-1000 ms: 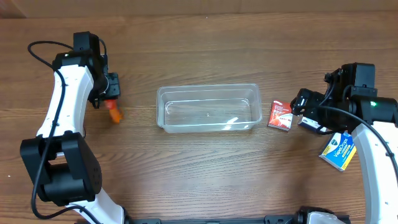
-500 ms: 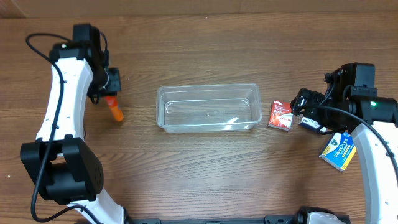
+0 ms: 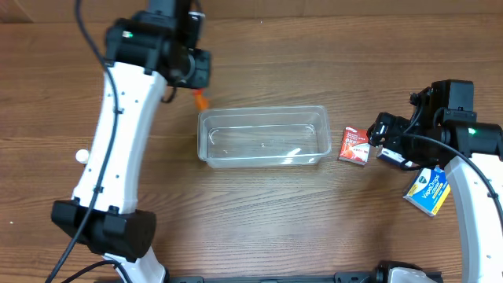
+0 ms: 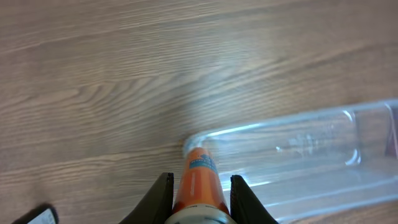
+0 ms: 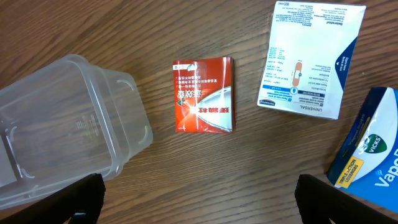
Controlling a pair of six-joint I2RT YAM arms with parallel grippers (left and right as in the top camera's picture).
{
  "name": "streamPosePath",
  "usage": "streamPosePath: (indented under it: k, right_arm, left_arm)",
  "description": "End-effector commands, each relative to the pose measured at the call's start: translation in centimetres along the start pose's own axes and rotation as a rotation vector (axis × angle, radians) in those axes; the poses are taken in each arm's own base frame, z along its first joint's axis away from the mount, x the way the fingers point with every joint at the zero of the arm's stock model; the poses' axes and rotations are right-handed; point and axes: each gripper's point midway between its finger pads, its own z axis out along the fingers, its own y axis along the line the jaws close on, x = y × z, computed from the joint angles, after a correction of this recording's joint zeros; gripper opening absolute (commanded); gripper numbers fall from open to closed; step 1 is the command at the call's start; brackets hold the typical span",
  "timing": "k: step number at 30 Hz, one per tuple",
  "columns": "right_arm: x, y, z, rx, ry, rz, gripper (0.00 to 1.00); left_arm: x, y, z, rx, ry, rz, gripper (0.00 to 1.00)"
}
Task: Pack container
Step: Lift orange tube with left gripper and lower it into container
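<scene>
- The container is a clear, shallow plastic tub, rectangular with rounded corners and a raised rim. Nothing lies inside it.
- It sits on the wooden desk about midway between the two arms, long side running left to right.
- The left fingers are narrowed onto an orange tube, pinching it from both sides with its capped end pointing forward.
- From above, the tube is at the container's far left corner. The left wrist view puts its tip at the rounded corner rim, but whether it touches cannot be told.
- The right fingers are spread wide, one at each lower corner of the right wrist view, holding nothing.
- Beneath them lies a red packet, flat on the desk just beside the container's right end and apart from it.
- A white box and a blue box lie further right.
</scene>
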Motion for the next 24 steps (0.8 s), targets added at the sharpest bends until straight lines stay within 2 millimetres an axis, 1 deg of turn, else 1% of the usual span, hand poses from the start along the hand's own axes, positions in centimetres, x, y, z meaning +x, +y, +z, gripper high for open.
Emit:
streamPosePath:
  k: [1,2,3,5,6,9,12,14,16,20,24]
  right_arm:
    - [-1.0,0.3,-0.7,-0.013,-0.033,0.001,1.0]
    - [-1.0,0.4,-0.7,-0.013,-0.035,0.001,1.0]
    - [-1.0,0.4,-0.7,-0.013,-0.035,0.001,1.0]
    - [-1.0,0.4,-0.7,-0.013,-0.035,0.001,1.0]
    - [-1.0,0.4,-0.7,-0.013,-0.035,0.001,1.0]
    - [-1.0,0.4,-0.7,-0.013,-0.035,0.001,1.0]
    - [-1.0,0.4,-0.7,-0.013,-0.035,0.001,1.0]
    - [-1.0,0.4,-0.7,-0.013,-0.035,0.0,1.0]
    - [-1.0,0.4,-0.7,-0.013,-0.035,0.0,1.0]
    - [-1.0,0.4,-0.7,-0.013,-0.035,0.0,1.0]
    - [-1.0,0.4,-0.7,-0.013,-0.035,0.0,1.0]
  left_arm:
    - [0.5,-2.5,0.3,-0.048,-0.024,0.073,0.04]
    - [0.7,-3.0,0.8,-0.054,-0.023,0.09,0.04]
    - [1.2,-3.7,1.9,-0.06,-0.014,0.109,0.04]
    - [1.9,-4.2,3.3,-0.063,0.004,0.115,0.04]
    - [2.4,-4.3,4.3,-0.066,0.016,0.114,0.04]
    - [3.6,-3.9,7.0,-0.089,0.041,0.113,0.04]
    - [4.1,-2.7,8.8,-0.156,0.035,0.118,0.04]
    - [4.3,-2.6,9.9,-0.16,0.027,0.129,0.04]
    - [5.0,-2.6,11.2,-0.16,0.031,0.13,0.04]
    - [6.4,-2.2,12.8,-0.165,0.053,0.131,0.04]
    - [6.5,-1.9,13.1,-0.168,0.052,0.123,0.04]
